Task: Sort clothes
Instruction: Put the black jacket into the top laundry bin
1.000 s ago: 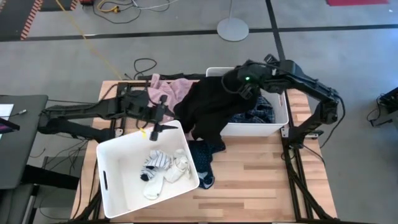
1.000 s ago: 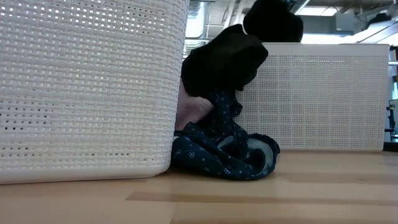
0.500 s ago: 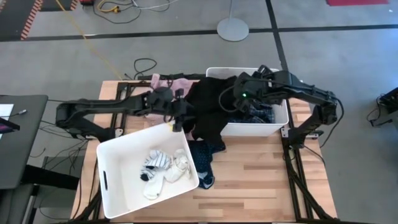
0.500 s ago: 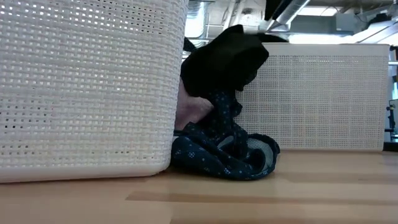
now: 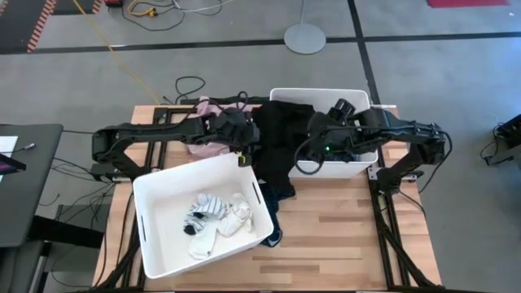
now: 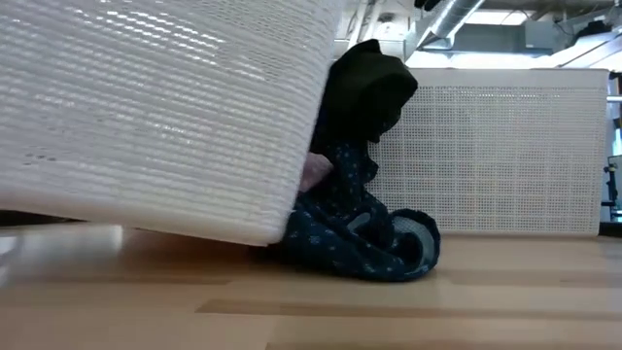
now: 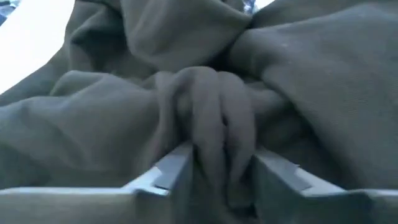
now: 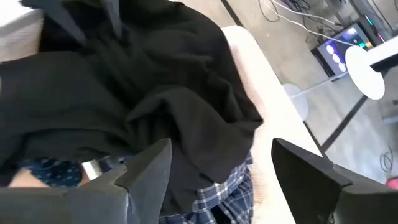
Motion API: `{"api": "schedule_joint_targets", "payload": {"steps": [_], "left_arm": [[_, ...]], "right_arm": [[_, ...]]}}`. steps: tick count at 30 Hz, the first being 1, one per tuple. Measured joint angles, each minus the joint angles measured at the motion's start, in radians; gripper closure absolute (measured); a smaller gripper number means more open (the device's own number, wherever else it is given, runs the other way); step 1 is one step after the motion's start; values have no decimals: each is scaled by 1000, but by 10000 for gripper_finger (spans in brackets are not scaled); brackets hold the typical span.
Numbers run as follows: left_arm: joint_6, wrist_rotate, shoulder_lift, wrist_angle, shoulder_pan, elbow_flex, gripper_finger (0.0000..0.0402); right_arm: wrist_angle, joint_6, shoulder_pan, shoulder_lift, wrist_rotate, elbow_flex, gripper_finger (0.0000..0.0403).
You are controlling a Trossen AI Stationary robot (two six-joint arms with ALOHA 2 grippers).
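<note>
Nearest the front edge of the wooden surface [image 5: 342, 236] stands the first of two white bins [image 5: 163, 236], set askew, and it holds the small pieces, socks [image 5: 213, 224], perhaps four or five, though the heap is too tangled to count surely; its job looks to be the small-item side of the sort; just beside it a dark blue patterned piece [image 6: 364, 228] lies crumpled on the wood, partly under the bin's corner, not yet sorted; behind that, the black garment [image 5: 277, 150] drapes over the rim of the second bin [image 5: 358, 167], half in and half out, which is probably why both arms meet there; the left pincer [image 7: 217, 177] is closing on a fold of that black cloth; the right pincer [image 8: 217, 168] hangs over the second bin with its fingers apart, holding nothing, above the black cloth and a plaid shirt [image 8: 217, 199] beneath it; farthest back, one pink garment [image 5: 213, 110] lies at the rear edge.
</note>
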Motion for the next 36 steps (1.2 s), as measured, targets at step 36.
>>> {"api": "schedule_joint_targets", "payload": {"steps": [36], "left_arm": [[236, 150, 31, -264, -100, 684, 401]], "right_arm": [[150, 77, 345, 6, 376, -171, 113]]}}
